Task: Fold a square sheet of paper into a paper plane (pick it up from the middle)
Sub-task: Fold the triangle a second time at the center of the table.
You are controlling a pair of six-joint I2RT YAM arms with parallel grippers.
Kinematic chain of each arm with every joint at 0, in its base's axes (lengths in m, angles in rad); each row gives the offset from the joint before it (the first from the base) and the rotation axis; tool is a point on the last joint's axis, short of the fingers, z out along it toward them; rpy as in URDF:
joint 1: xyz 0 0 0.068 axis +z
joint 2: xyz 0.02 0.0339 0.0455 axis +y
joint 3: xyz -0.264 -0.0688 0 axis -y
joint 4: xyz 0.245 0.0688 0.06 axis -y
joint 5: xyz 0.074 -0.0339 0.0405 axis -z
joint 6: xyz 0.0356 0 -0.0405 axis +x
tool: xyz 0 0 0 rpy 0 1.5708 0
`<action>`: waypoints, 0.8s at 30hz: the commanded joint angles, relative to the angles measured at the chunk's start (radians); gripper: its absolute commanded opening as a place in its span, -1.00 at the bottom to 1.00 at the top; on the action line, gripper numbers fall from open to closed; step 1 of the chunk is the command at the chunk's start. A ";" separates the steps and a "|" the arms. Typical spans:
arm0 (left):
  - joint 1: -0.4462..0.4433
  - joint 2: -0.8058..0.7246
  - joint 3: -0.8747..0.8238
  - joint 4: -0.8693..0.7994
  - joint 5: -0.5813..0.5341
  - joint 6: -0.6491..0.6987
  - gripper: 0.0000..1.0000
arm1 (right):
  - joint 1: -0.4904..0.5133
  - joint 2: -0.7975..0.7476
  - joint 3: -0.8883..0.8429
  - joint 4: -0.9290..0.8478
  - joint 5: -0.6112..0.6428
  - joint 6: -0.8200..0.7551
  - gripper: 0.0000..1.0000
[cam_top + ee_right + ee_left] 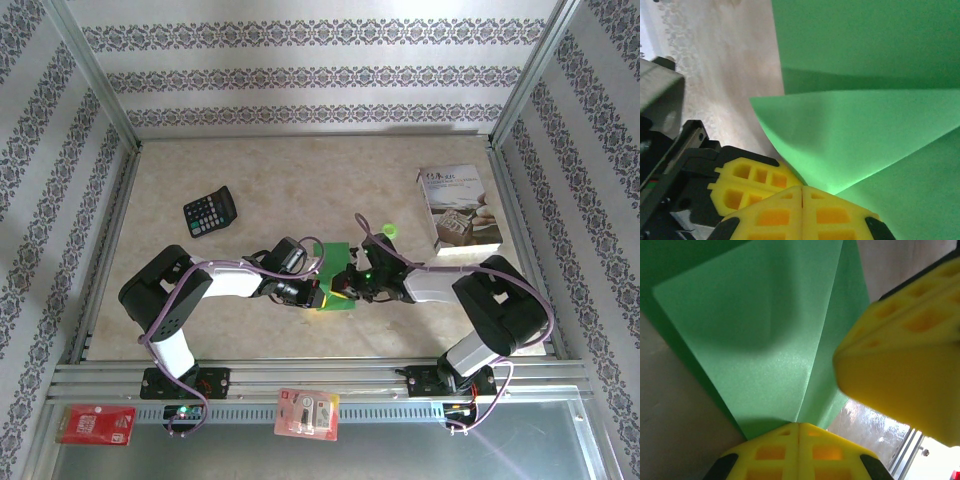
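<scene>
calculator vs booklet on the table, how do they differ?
Calculator is black with keys; booklet is white and printed. Calculator sits left, booklet far right. Calculator looks smaller than booklet. Both lie on the table, apart from the green paper.

top view looks down over the whole table [300,170]; both wrist views sit close against the same green paper [765,340].
</scene>
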State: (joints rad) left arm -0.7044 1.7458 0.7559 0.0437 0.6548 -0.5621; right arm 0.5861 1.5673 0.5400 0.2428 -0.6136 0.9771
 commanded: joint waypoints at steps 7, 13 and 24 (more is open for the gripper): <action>0.005 0.060 -0.055 -0.176 -0.066 0.007 -1.00 | 0.047 0.034 -0.023 0.052 0.061 0.060 -1.00; 0.005 0.054 -0.059 -0.173 -0.070 0.007 -1.00 | 0.059 0.059 -0.019 0.070 0.061 0.071 -1.00; 0.005 0.061 -0.060 -0.214 -0.096 0.020 -1.00 | 0.040 0.083 0.003 -0.033 0.120 0.072 -1.00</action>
State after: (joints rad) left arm -0.7036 1.7458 0.7555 0.0425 0.6529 -0.5617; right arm 0.6369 1.6318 0.5339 0.2893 -0.5613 1.0447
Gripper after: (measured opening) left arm 0.037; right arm 0.050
